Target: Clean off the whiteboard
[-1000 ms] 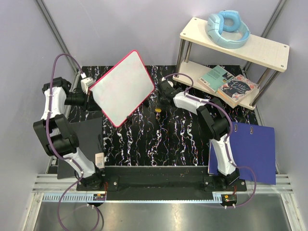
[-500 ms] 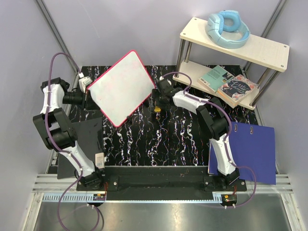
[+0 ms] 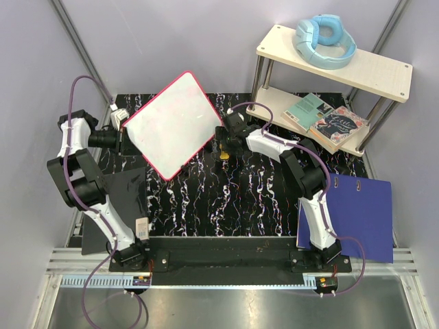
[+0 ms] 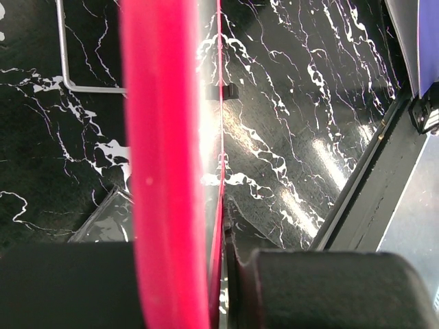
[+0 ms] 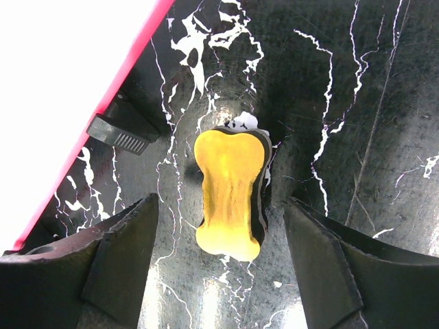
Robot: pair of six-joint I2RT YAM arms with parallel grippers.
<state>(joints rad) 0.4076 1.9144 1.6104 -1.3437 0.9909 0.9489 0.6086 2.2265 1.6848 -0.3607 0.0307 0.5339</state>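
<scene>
Pink-rimmed and tilted above the back left of the desk [image 3: 233,199], the whiteboard [image 3: 171,125] is pinched by its edge in the left fingers [image 4: 309,288]. Its face looks bare from above (faint marks would be too small to tell). The right fingers [image 5: 120,260] hang spread either side of the yellow eraser [image 5: 232,185], which lies ungrasped on the desk. By my judgement, only letting go of the board and backing away are left.
</scene>
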